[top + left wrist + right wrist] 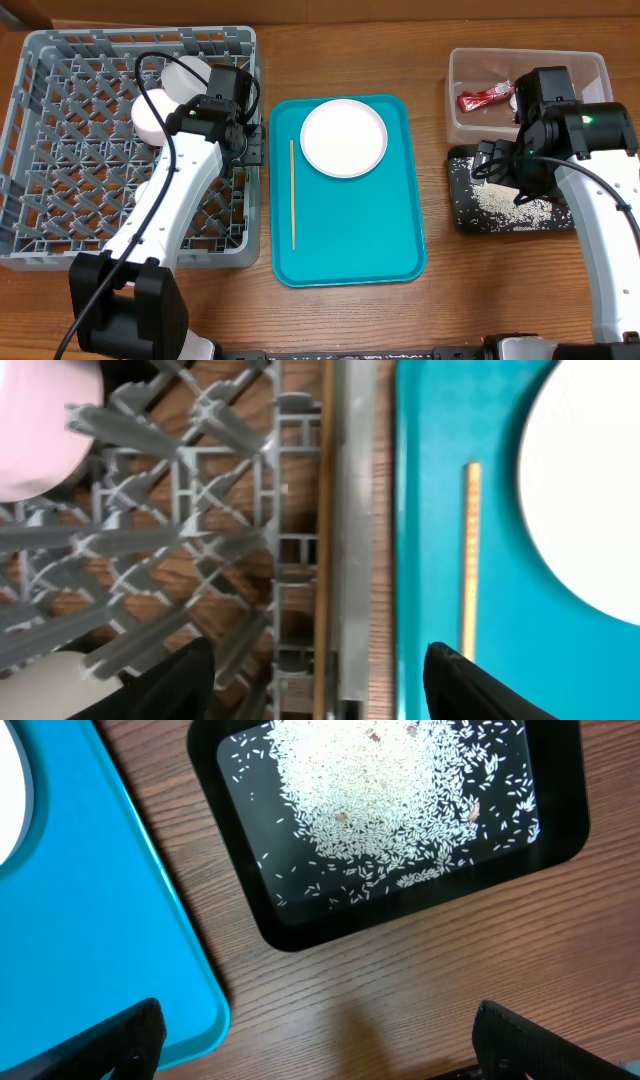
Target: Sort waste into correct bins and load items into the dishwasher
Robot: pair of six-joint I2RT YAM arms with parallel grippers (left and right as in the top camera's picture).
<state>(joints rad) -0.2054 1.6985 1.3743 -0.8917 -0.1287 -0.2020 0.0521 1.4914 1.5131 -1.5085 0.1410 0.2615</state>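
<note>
Waste looks binned: rice [390, 800] in black tray [420, 915], red wrapper [484, 97] in clear tub [452, 90]. Loading step in hand. Plate [343, 137] and one chopstick [292, 195] lie on teal tray [350, 230], outside dish rack [120, 38]. Left gripper [320, 670] over rack's right wall, fingers spread, empty. Right gripper [315, 1030] above black tray, spread, empty. Next, likely: left crosses to chopstick, low flat pinch. No writing legible

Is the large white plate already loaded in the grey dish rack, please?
No, the white plate lies on the teal tray, outside the dish rack.
</note>
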